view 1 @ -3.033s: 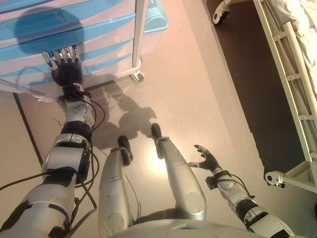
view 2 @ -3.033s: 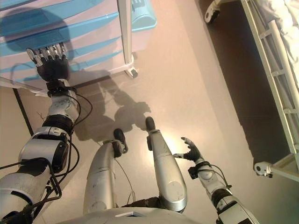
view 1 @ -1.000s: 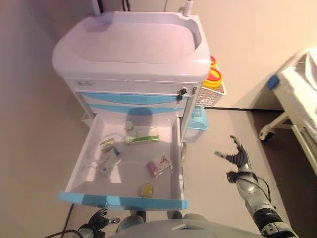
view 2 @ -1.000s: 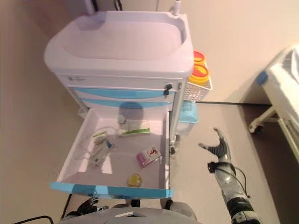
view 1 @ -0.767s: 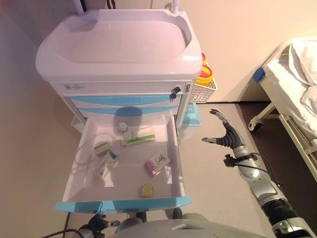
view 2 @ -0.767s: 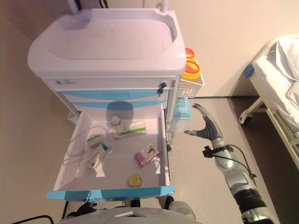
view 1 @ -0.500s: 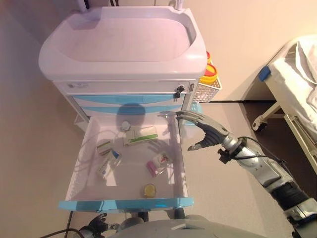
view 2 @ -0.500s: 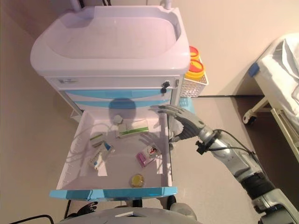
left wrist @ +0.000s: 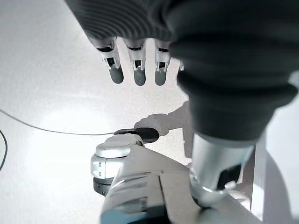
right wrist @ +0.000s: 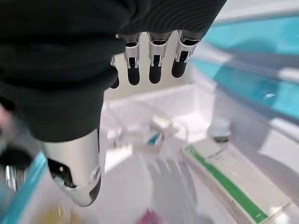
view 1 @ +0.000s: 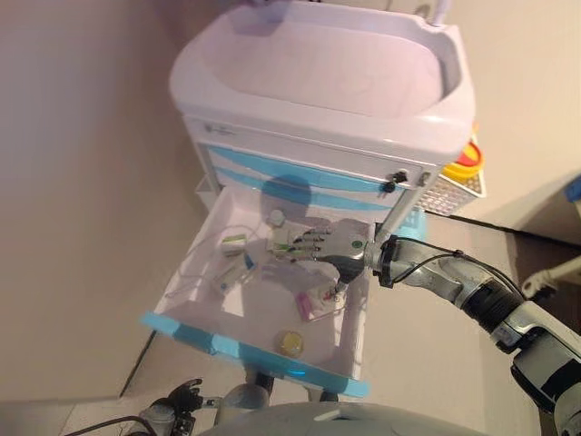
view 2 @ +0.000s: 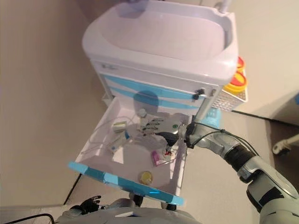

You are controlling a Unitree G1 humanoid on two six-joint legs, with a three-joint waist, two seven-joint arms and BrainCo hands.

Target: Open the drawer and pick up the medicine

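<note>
The cart's lower drawer stands pulled open, with a blue front. Inside lie a long green-and-white box, a pink box, a blue-and-white box, a small box, a white cap and a yellow round item. My right hand reaches in over the drawer's back half, open with straight fingers, above the green-and-white box and holding nothing. My left hand hangs low below the drawer, open and empty, its fingers over the floor.
The white cart has shut blue drawers above the open one. A white basket with yellow-lidded containers hangs on its right side. A thin curved shadow lies in the drawer's left part. A wall stands close at the left.
My right hand has moved from the drawer's right rim to over the drawer's inside, above the green-and-white box. The camera has shifted. The left hand stays low.
</note>
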